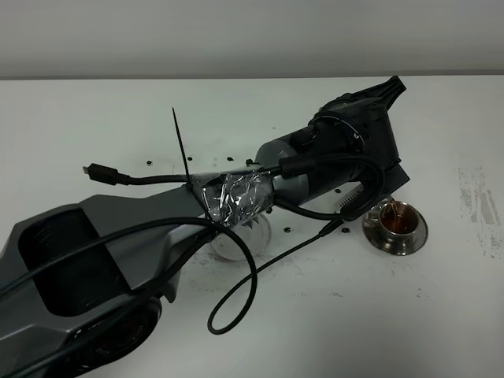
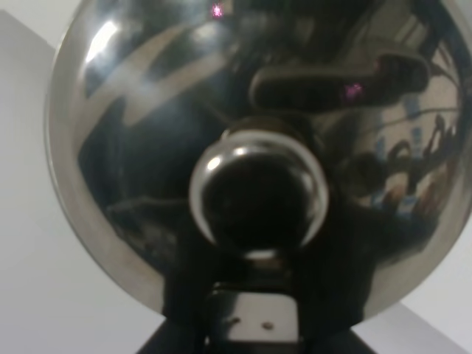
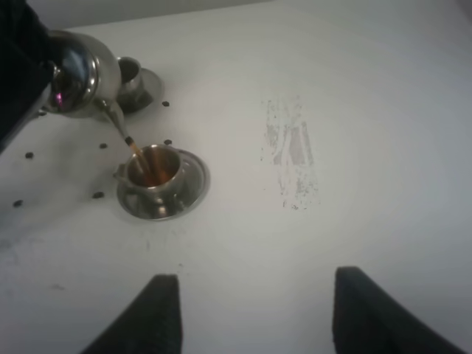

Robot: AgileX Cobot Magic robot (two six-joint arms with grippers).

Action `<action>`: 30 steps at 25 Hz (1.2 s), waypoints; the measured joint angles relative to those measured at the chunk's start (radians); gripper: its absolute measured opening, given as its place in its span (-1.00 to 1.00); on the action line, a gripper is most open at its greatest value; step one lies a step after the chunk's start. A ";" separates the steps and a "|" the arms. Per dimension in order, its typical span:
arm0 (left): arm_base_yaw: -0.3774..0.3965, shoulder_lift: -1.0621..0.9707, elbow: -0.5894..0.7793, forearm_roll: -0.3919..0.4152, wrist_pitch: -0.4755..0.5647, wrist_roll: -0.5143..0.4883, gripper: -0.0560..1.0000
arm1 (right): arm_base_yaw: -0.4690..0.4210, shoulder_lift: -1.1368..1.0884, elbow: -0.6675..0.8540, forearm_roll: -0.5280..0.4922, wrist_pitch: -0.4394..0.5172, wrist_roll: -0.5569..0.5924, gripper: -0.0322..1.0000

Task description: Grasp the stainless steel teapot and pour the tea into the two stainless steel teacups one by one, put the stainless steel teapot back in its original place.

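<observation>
The stainless steel teapot (image 3: 77,74) hangs tilted above the table, and its domed, knobbed lid (image 2: 258,193) fills the left wrist view. A thin brown stream runs from its spout (image 3: 118,122) into a teacup (image 3: 151,168) on its saucer (image 1: 396,224); the cup holds brown tea. The other teacup (image 3: 133,77) stands on its saucer just behind the pot. My left gripper (image 1: 378,98) reaches across the table and is shut on the teapot, which the arm hides in the high view. My right gripper (image 3: 258,317) is open and empty, high over bare table.
A clear round piece (image 1: 236,240) lies partly hidden under the left arm; I cannot tell what it is. Small black specks (image 3: 98,195) dot the white table around the cups. A grey scuff mark (image 3: 291,155) lies to the right of the filled cup.
</observation>
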 joint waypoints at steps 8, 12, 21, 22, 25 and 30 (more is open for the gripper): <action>-0.010 0.000 0.000 0.031 0.002 -0.002 -0.54 | 0.000 0.000 0.000 0.000 0.000 0.000 -0.08; -0.013 0.000 0.000 0.037 0.001 -0.002 -0.54 | 0.000 0.000 0.000 0.000 0.000 0.000 -0.08; -0.017 0.000 0.000 0.048 0.001 0.005 -0.54 | 0.000 0.000 0.000 0.000 0.000 0.000 -0.08; -0.018 0.000 0.000 0.050 -0.002 0.010 -0.54 | 0.000 0.000 0.000 0.000 0.000 0.000 -0.08; -0.018 0.000 0.000 0.051 -0.006 0.021 -0.54 | 0.000 0.000 0.000 0.000 0.000 0.000 -0.08; -0.018 0.000 0.000 0.070 -0.012 0.027 -0.54 | 0.000 0.000 0.000 0.000 0.000 0.000 -0.08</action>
